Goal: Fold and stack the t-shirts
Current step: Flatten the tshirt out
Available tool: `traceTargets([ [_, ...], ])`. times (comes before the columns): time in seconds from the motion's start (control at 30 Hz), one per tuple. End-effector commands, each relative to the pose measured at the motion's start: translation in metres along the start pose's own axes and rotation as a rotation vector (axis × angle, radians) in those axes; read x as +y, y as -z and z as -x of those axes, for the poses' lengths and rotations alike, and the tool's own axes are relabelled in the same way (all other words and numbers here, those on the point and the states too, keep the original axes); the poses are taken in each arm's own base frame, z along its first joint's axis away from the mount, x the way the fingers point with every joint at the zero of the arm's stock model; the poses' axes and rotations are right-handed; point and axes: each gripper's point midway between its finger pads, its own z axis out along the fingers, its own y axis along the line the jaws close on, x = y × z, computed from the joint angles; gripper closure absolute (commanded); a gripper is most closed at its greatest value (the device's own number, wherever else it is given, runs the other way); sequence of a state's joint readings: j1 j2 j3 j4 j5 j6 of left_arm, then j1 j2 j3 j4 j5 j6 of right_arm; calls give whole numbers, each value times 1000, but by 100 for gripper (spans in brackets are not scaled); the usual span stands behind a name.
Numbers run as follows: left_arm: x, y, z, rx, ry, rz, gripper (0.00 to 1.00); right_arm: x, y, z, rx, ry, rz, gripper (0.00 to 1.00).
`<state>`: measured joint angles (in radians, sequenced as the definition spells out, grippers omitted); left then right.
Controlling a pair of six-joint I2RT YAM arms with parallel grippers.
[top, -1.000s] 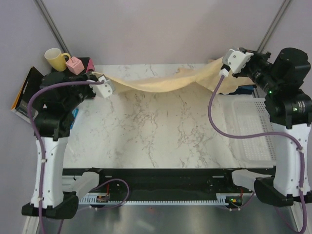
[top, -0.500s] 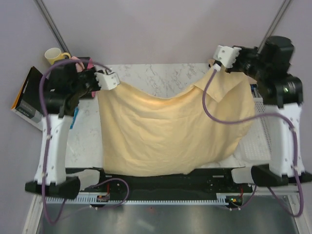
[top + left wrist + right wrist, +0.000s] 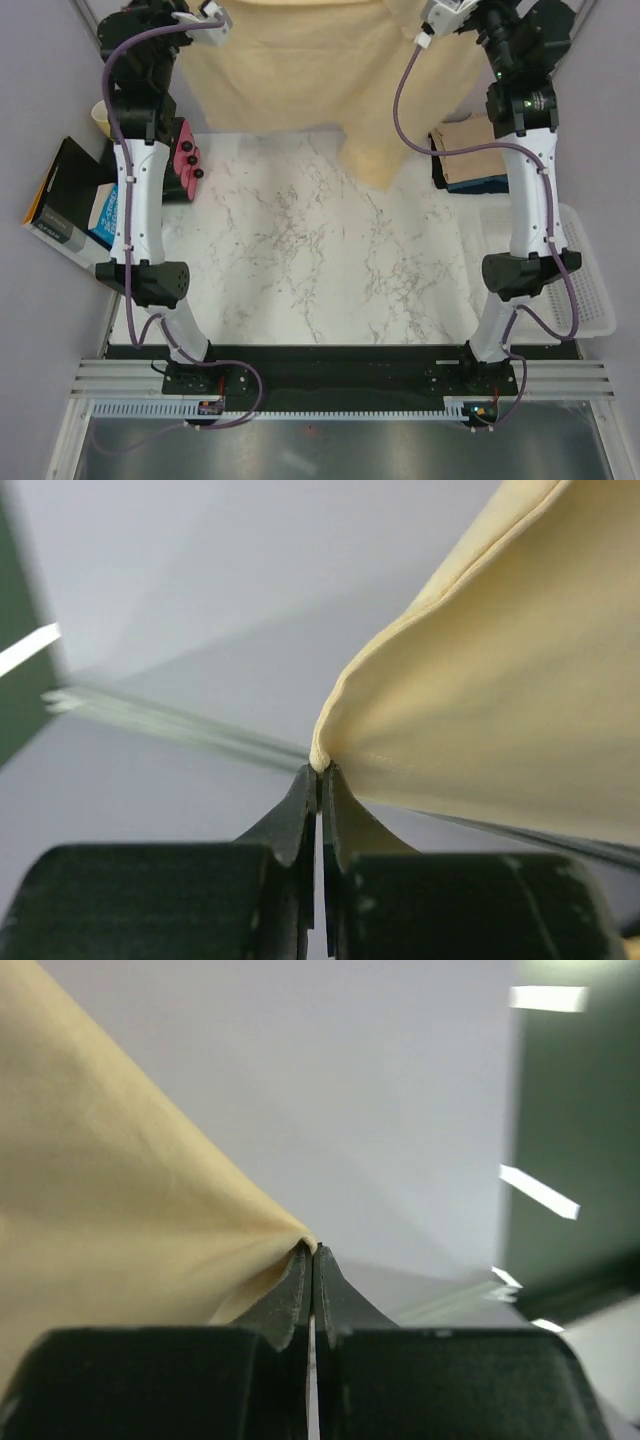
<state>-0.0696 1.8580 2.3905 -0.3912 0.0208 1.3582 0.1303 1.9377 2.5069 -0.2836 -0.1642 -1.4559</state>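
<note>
The pale yellow-cream t-shirt (image 3: 330,70) hangs spread between my two raised grippers at the top of the top view. Its lowest corner (image 3: 375,175) dangles over the far edge of the marble table (image 3: 320,260). My left gripper (image 3: 222,18) is shut on the shirt's left upper edge; in the left wrist view the tips (image 3: 321,770) pinch a hem of the shirt (image 3: 500,680). My right gripper (image 3: 425,22) is shut on the right upper edge; its tips (image 3: 312,1248) pinch the cloth (image 3: 110,1200). A tan-beige shirt (image 3: 470,140) lies on a dark one (image 3: 478,183) at the back right.
A white mesh basket (image 3: 575,290) sits at the table's right edge. A yellow mug (image 3: 100,115), a pink object (image 3: 187,160) and a boxed book (image 3: 65,205) stand at the left, beside the left arm.
Both arms have swung up and back, lifting the yellow-cream shirt off the table. It went from draped over the tabletop to hanging at the far edge.
</note>
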Motion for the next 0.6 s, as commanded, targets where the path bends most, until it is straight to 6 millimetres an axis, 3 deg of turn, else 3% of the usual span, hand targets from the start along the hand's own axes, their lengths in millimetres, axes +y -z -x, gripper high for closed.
traceTargets([
  [0.0,200,113,40,-54,-71,684,98,-217,113,46,-46,215,-658,100],
  [0.03,197,113,39,-48,-66,685,98,-214,113,49,-54,195,-643,100],
  [0.07,198,118,41,-60,-42,696,98,-225,130,53,-61,175,-659,100],
  [0.1,193,117,40,-63,-30,680,98,-222,133,52,-60,150,-640,100],
  [0.13,170,111,35,-54,-21,622,98,-184,113,44,-58,98,-535,100],
  [0.17,152,104,32,-50,-17,580,98,-185,130,46,-58,81,-521,100],
  [0.2,140,101,28,-42,-24,574,98,-165,126,42,-49,57,-467,100],
  [0.23,94,88,19,-22,-35,480,98,-97,105,32,-33,14,-313,100],
  [0.27,70,83,15,-22,-48,436,98,-81,119,33,-33,-24,-259,100],
  [0.3,49,81,12,-23,-49,399,98,-48,119,31,-31,-50,-182,100],
  [0.33,-14,69,3,-28,-59,283,98,36,116,26,-32,-80,-1,100],
  [0.37,-32,78,2,-36,-45,248,98,59,134,30,-35,-81,62,100],
  [0.4,-64,79,2,-43,-42,183,98,93,142,31,-38,-90,138,100],
  [0.43,-138,81,-11,-27,-46,37,98,161,158,32,-36,-110,283,100],
  [0.47,-160,94,-13,-33,-37,-6,98,184,177,37,-52,-121,354,100],
  [0.5,-198,101,-14,-46,-39,-85,98,208,189,38,-48,-141,409,100],
  [0.53,-270,123,-25,-37,-43,-233,98,248,207,40,-43,-165,503,100],
  [0.57,-294,138,-27,-42,-58,-283,98,271,227,44,-47,-185,595,100],
])
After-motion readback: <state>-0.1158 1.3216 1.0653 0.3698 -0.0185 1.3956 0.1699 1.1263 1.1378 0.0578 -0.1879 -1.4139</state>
